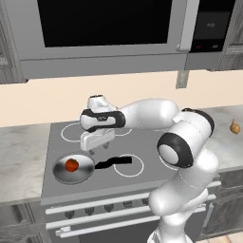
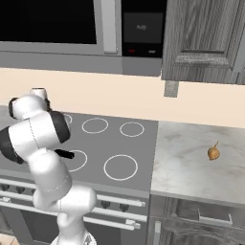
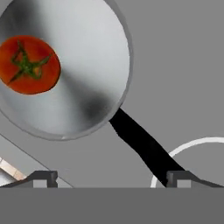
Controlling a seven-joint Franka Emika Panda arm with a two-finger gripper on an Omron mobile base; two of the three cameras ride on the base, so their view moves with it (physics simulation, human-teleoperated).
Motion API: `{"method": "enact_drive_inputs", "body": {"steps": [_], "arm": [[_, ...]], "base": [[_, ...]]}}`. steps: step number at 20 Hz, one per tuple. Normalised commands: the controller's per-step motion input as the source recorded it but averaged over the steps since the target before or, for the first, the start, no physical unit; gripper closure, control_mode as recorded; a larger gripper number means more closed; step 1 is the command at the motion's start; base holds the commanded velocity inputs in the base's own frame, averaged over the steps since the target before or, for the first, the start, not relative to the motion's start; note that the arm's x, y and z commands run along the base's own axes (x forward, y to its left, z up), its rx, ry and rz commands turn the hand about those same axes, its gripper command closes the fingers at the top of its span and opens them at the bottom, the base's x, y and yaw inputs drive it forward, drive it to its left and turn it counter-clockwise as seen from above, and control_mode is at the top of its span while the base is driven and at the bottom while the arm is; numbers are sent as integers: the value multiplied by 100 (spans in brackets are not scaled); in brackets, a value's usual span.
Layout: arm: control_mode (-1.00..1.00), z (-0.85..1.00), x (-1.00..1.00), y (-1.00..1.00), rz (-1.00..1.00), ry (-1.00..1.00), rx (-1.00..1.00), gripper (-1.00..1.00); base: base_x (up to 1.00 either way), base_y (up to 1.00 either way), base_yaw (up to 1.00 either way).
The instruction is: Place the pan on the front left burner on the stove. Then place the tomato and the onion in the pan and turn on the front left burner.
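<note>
The steel pan (image 1: 85, 172) sits at the front left of the grey stove (image 1: 142, 142), covering the front left burner's ring. The red tomato (image 1: 71, 165) lies inside it, left of centre. My gripper (image 1: 99, 148) hovers open just above the pan's right rim and black handle (image 1: 113, 163), holding nothing. In the hand view the pan (image 3: 83, 87) and tomato (image 3: 28, 64) lie ahead, the handle (image 3: 144, 148) runs to beneath my right fingertip. The tan onion (image 1: 234, 126) rests on the marble counter far to the right, also seen as the onion (image 2: 213, 152).
A neighbouring burner ring (image 1: 128, 166) lies under the end of the pan handle. Dark knobs (image 1: 109, 207) and pale bar handles line the stove front. A microwave (image 1: 104, 28) hangs above the cooktop. Marble counter (image 2: 191, 162) flanks the stove (image 2: 110, 143).
</note>
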Motion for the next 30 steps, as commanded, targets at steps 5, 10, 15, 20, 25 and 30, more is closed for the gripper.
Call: {"method": "enact_drive_inputs", "body": {"steps": [5, 10, 15, 20, 25, 30], "arm": [[-100, 11, 0, -86, -7, 4, 0, -100], [-100, 7, 0, -90, -9, 3, 0, -100], [-100, 2, 0, -92, -11, 1, 0, -100], [-100, 0, 0, -91, -11, 0, 0, -100], [-100, 14, 0, -86, -9, -1, 0, -100], [-100, 13, 0, -81, -5, -7, 0, -100]], "base": [[0, 0, 0], [0, 0, 0], [0, 0, 0], [0, 0, 0], [0, 0, 0], [0, 0, 0]]}}
